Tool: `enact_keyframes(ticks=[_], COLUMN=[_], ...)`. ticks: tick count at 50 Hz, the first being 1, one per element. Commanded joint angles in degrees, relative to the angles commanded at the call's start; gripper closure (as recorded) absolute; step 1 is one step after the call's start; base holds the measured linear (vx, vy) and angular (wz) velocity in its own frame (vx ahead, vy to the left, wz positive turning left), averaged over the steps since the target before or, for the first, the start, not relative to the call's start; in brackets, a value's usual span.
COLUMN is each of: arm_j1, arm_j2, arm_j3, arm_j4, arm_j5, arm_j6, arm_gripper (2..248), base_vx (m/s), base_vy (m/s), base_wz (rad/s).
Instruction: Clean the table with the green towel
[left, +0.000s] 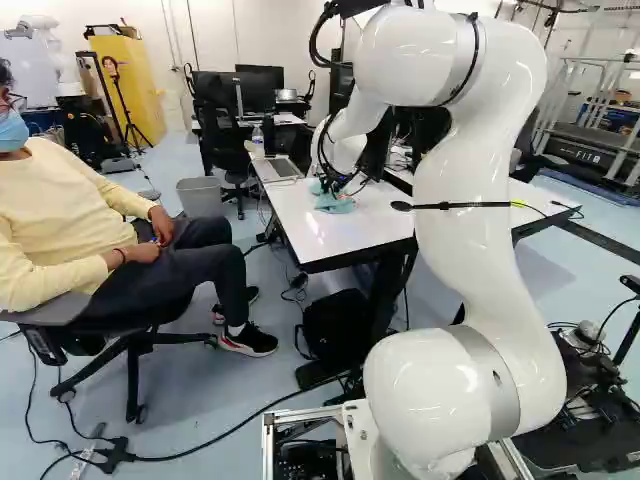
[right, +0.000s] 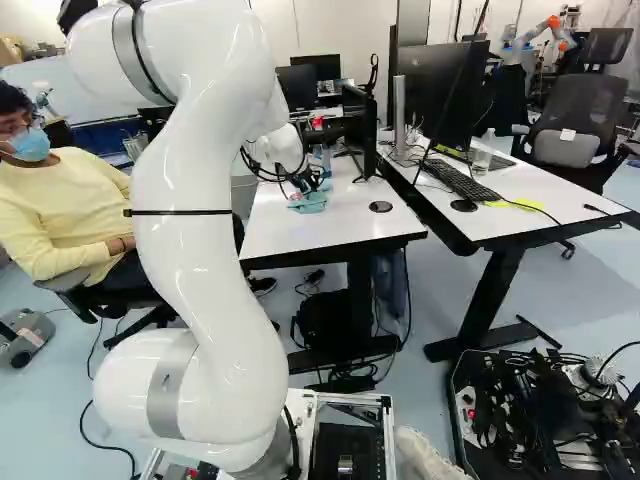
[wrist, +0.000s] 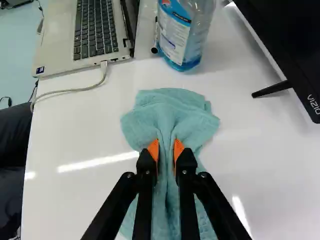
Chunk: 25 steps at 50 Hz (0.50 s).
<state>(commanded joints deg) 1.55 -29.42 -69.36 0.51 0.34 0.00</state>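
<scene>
On the white table (left: 370, 228), my gripper (left: 333, 184) is down at the green towel (left: 337, 205), toward the table's far part. In the right base view the gripper (right: 306, 184) is partly hidden by its cables, with the towel (right: 312, 204) under it. The wrist view shows the gripper (wrist: 166, 150) shut on a bunched ridge of the teal-green towel (wrist: 172, 107), an orange pad on each side. The cloth spreads out ahead of the fingers and also lies below and behind them on the tabletop (wrist: 90, 130).
Ahead of the towel stand a spray bottle with blue liquid (wrist: 180, 37) and an open laptop (wrist: 95, 35) with a white cable (wrist: 75, 90). A black monitor (wrist: 295, 45) is on the other side. A second table (right: 540, 195) holds a keyboard (right: 458, 181).
</scene>
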Motion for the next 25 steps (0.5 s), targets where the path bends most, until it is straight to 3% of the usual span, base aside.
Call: enact_keyframes(ticks=[11,25], arm_j1=[0.09,-1.69], arm_j2=[2.47,4.89], arm_j3=[3.28,6.44], arm_j4=[0.00,0.00], arm_j5=[0.00,0.00], arm_j6=[0.00,0.00], arm_gripper=[196,196], base_vx=[0.000,0.000], base_vy=[0.000,0.000], base_wz=[0.000,0.000])
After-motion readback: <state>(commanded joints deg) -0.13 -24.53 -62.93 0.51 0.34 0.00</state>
